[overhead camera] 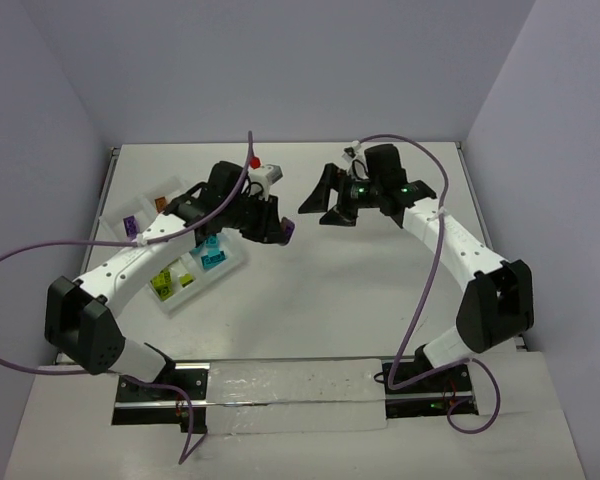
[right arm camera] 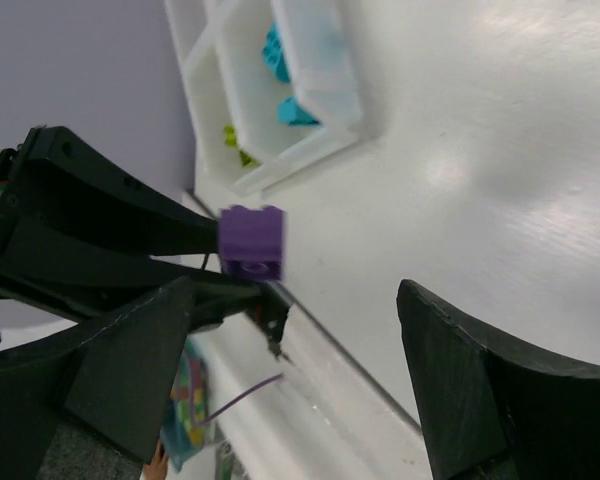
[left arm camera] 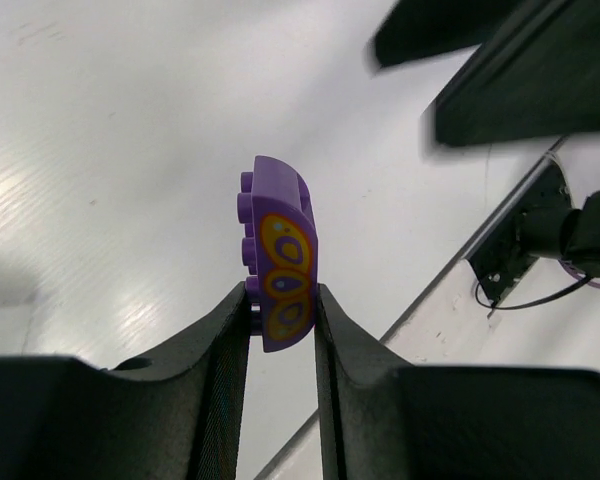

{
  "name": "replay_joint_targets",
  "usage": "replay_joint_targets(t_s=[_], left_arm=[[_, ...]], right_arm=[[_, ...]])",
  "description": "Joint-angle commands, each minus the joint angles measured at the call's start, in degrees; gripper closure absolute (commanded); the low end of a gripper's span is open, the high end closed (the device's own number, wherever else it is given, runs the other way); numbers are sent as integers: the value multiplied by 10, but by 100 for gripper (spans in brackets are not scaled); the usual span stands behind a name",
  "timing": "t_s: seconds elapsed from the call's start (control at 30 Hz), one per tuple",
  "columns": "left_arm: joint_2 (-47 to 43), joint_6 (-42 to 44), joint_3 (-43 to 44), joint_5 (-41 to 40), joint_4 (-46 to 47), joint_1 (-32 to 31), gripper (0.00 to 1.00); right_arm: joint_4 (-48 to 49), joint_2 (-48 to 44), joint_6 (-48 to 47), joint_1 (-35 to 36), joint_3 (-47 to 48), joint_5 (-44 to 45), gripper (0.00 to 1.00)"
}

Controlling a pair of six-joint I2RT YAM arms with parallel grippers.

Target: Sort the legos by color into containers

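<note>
Top view. Tray (overhead camera: 192,295) askew near the left edge of the desk (overhead camera: 320,310), four compartments, one colour to each: purple pieces (overhead camera: 130,225) in the leftmost, orange-brown pieces (overhead camera: 160,203) in the farthest, turquoise pieces (overhead camera: 212,251) in the rightmost, lime green pieces (overhead camera: 165,281) in the nearest. Left gripper (overhead camera: 283,228) above the desk just right of the tray, fingers drawn together; a purple piece held at their tips. Right gripper (overhead camera: 325,205) near it over the far middle of the desk, fingers spread wide, not touching the left one.

Left wrist view. Both black fingers pressed flat against the sides of a purple brick (left arm camera: 280,250), clamped tight. Brick on edge and poking out past the fingertips, studs to the left, rounded face with yellow-and-orange ovals toward the camera; print to be seen only here. Bare white desk beneath. Blurred dark shapes of the right gripper in the upper right corner.

Right wrist view. Own fingers far apart at the two lower corners, nothing between or against them. Ahead, the purple brick as a plain square block, pinched at the tips of the left gripper reaching in from the left. Beyond, one corner of the tray on the desk, turquoise and lime green pieces in neighbouring compartments.
</note>
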Motion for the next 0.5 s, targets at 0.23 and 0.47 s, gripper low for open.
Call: replay_joint_targets(t_s=[0.23, 0.47], left_arm=[[-156, -89, -54, -127, -53, 229, 100], [-145, -170, -19, -276, -102, 410, 100]], right_arm=[[-55, -99, -82, -44, -42, 141, 9], [-53, -103, -98, -45, -56, 134, 9]])
